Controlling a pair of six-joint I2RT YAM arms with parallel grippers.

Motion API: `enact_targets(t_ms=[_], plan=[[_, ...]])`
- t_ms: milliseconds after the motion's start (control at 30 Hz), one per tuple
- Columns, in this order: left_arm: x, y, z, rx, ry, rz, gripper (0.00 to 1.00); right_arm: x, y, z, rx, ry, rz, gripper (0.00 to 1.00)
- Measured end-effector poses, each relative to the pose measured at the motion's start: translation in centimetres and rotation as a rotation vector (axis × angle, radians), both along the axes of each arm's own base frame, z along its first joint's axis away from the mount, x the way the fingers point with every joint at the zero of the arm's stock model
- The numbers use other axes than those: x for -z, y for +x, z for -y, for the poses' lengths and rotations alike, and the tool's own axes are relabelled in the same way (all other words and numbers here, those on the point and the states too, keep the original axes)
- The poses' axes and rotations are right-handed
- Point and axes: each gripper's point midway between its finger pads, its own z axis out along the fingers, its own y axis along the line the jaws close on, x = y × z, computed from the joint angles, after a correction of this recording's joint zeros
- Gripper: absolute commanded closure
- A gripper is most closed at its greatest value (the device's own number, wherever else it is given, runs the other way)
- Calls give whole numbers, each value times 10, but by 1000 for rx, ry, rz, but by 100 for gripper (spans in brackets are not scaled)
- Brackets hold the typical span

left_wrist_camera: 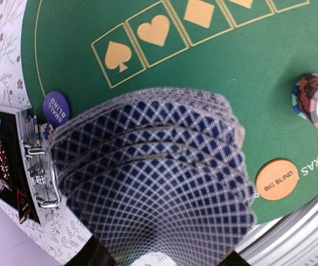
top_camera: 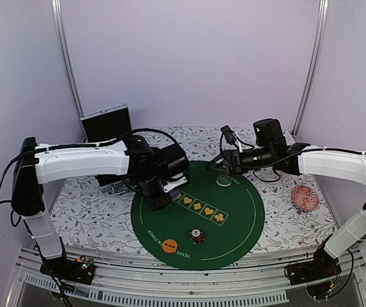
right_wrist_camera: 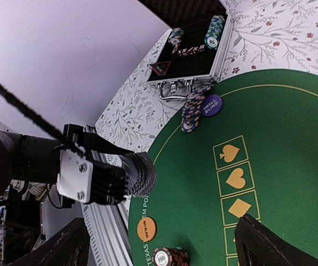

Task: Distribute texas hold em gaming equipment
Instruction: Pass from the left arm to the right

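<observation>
My left gripper (top_camera: 160, 195) is shut on a deck of cards (left_wrist_camera: 153, 177) with blue-and-white diamond backs, held fanned above the left part of the green round mat (top_camera: 246, 211). It also shows in the right wrist view (right_wrist_camera: 139, 174). My right gripper (top_camera: 224, 167) is open and empty, hovering over the far side of the mat just above a clear disc (top_camera: 223, 181). An orange "big blind" disc (top_camera: 169, 245) and a chip stack (top_camera: 197, 236) lie at the mat's near edge. A purple "small blind" disc (right_wrist_camera: 211, 105) and another chip stack (right_wrist_camera: 191, 111) sit near the case. A red-edged triangle marker (right_wrist_camera: 160, 67) lies in the case.
An open silver case (right_wrist_camera: 195, 55) with chips in it stands at the back left of the flowered tablecloth, its lid (top_camera: 106, 123) upright. A pink round object (top_camera: 306, 197) lies on the right. Five printed suit boxes (top_camera: 202, 208) cross the mat's middle.
</observation>
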Motion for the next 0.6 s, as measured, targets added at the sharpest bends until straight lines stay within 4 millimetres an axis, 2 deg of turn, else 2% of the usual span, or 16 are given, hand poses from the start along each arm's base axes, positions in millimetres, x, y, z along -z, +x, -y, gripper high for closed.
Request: enact_targets(t_ms=[200, 433, 600], plan=[[1, -20, 18, 139, 5, -3, 61, 16, -9, -17, -85, 45, -102, 8], [-10, -26, 31, 213, -45, -1, 61, 35, -19, -35, -180, 88, -194, 14], [-18, -31, 36, 246, -69, 2, 61, 38, -31, -49, -264, 122, -231, 19]])
